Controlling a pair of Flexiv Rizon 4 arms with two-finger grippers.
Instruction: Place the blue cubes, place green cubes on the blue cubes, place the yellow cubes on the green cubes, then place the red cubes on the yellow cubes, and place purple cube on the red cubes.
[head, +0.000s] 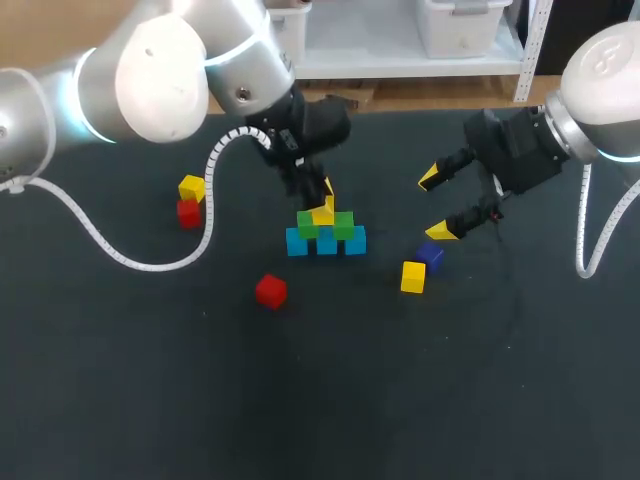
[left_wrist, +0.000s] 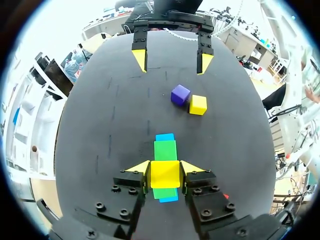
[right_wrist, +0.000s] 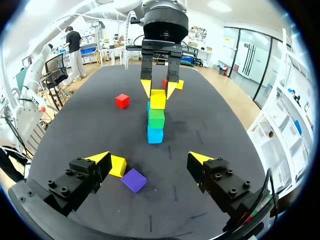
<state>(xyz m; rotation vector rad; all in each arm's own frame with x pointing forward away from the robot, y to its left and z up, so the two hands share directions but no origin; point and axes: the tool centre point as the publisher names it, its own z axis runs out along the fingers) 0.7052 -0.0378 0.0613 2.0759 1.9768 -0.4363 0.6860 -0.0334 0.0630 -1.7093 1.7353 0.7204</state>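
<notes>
Three blue cubes (head: 326, 243) stand in a row mid-table with two green cubes (head: 343, 225) on top. My left gripper (head: 323, 203) is shut on a yellow cube (left_wrist: 165, 173), holding it right at the top of the green cubes (left_wrist: 165, 150); whether it rests on them I cannot tell. From the right wrist the row looks like a column: yellow cube (right_wrist: 158, 99), green (right_wrist: 156, 118), blue (right_wrist: 155, 135). My right gripper (head: 434, 205) hangs open and empty above a purple cube (head: 430, 255) and a second yellow cube (head: 413, 276).
A red cube (head: 270, 290) lies alone in front of the row. At the left, another yellow cube (head: 192, 187) sits close to a red cube (head: 187, 212). The left arm's white cable (head: 150, 262) loops over the table's left part.
</notes>
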